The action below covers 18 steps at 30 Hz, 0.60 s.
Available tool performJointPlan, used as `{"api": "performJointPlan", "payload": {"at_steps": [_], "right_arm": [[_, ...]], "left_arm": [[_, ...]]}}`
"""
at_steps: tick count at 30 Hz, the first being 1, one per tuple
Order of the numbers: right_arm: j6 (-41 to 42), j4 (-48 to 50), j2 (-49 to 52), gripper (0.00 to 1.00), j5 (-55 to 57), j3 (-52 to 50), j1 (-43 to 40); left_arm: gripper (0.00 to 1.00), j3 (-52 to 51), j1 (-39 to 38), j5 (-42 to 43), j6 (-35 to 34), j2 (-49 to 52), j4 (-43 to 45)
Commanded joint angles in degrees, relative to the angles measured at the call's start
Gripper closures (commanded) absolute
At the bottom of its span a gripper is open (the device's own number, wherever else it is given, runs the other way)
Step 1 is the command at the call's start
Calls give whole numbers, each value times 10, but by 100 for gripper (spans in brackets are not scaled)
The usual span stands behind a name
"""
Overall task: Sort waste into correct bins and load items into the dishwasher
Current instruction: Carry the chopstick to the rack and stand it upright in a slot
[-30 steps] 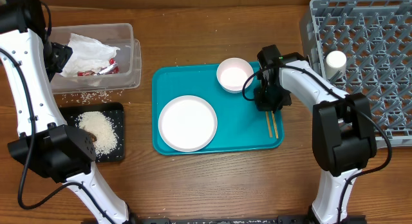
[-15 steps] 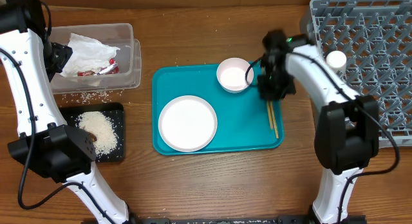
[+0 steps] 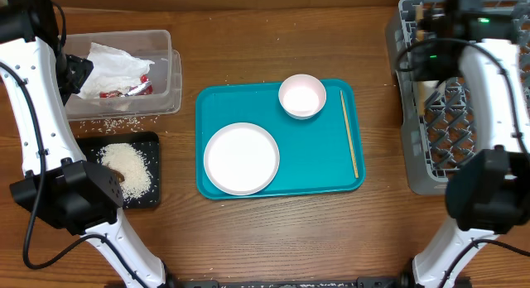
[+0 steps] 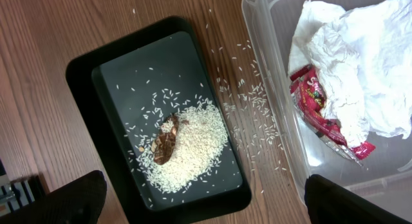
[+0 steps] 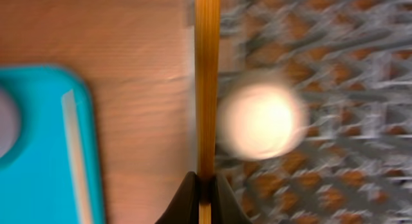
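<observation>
Robot lab bench: wooden table [image 3: 273, 238], white robot arms [image 3: 37, 106], staged dish rack [image 3: 443, 122], teal tray [image 3: 315, 156]

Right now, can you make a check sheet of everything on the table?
Surface: wooden table, loose rice beside tub.
Job's things: plate, bowl, tray chopstick on teal tray; blurred cup over rack; napkin, packet in tub; rice pile, scrap in black tray.
Clutter: nothing seen.
Grippers: left gripper open; right gripper shut on held chopstick.
Cables: black cable over rack edge.
Surroundings: nothing seen.
</observation>
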Motion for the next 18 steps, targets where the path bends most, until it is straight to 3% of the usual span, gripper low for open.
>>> {"api": "performJointPlan", "payload": {"at_steps": [1, 11, 16, 17, 18], "right_arm": [[-25, 33, -9, 96, -1, 9, -48], [-173, 123, 11, 96, -5, 9, -127], [-180, 142, 60, 96, -5, 9, -133], [-179, 142, 66, 93, -5, 9, -132], [-178, 143, 74, 65, -6, 9, -130]], "left_arm": [[0, 0, -5, -4, -8, -11, -2], [0, 0, -5, -4, -8, -11, -2], [0, 0, -6, -4, -8, -11, -2], [0, 0, -6, -4, -8, -11, -2], [0, 0, -6, -4, -8, -11, -2]]}}
